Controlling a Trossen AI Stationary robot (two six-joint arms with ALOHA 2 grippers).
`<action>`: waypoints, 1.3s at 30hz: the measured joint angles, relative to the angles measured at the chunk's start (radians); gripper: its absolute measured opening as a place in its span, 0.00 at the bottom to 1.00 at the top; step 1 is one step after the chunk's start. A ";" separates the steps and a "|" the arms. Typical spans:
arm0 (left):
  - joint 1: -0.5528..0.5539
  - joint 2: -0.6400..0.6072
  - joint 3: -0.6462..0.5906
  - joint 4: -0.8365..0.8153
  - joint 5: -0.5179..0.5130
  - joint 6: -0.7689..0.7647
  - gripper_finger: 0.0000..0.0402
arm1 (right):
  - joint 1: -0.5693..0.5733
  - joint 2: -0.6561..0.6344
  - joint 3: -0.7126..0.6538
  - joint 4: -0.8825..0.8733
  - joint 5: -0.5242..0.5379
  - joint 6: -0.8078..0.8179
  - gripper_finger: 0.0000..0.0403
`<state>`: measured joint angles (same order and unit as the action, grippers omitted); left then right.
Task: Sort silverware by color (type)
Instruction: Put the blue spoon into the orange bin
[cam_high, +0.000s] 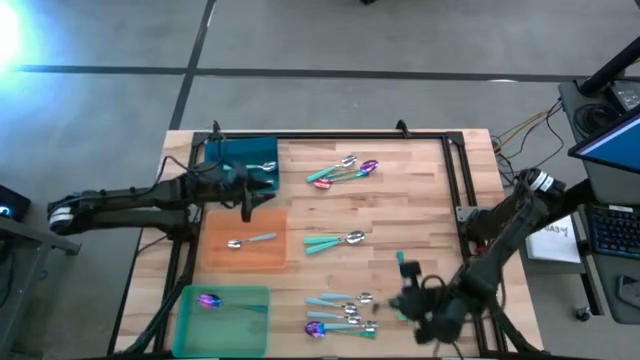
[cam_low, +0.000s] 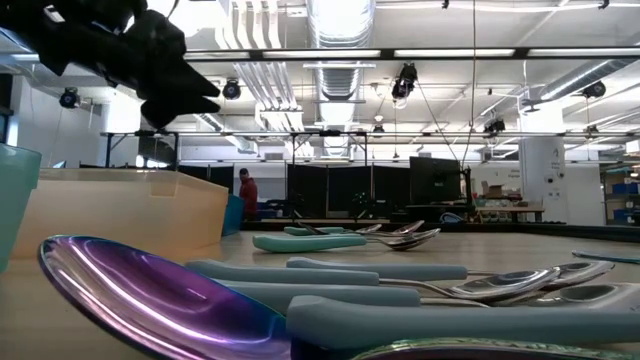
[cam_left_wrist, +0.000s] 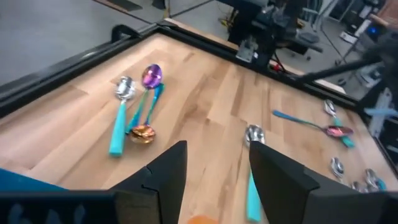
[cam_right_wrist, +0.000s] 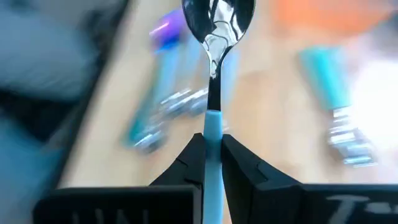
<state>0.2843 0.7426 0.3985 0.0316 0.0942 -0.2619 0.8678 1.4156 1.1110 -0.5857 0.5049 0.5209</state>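
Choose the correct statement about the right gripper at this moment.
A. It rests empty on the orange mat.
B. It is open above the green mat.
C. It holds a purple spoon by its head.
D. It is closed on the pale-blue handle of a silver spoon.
D: in the right wrist view, the right gripper has both fingers pressed on the handle of a silver spoon, whose shiny head points away from it.

Open left tool (cam_left_wrist: 214, 174), three spoons (cam_left_wrist: 138, 112) clustered, wooden table (cam_left_wrist: 205, 99)
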 joint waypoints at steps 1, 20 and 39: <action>-0.013 0.005 0.000 0.003 -0.002 0.000 0.39 | -0.024 -0.008 -0.001 0.000 0.048 -0.015 0.05; -0.337 0.270 -0.001 0.413 -0.246 0.006 0.39 | -0.693 0.062 -0.006 0.634 -0.117 -0.547 0.06; -0.403 0.584 -0.002 0.968 -0.339 0.210 0.39 | -0.742 0.152 -0.022 1.020 -0.276 -0.717 0.06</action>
<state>-0.1188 1.3265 0.3969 0.9999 -0.2453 -0.0522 0.1255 1.5673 1.0889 0.4346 0.2285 -0.1958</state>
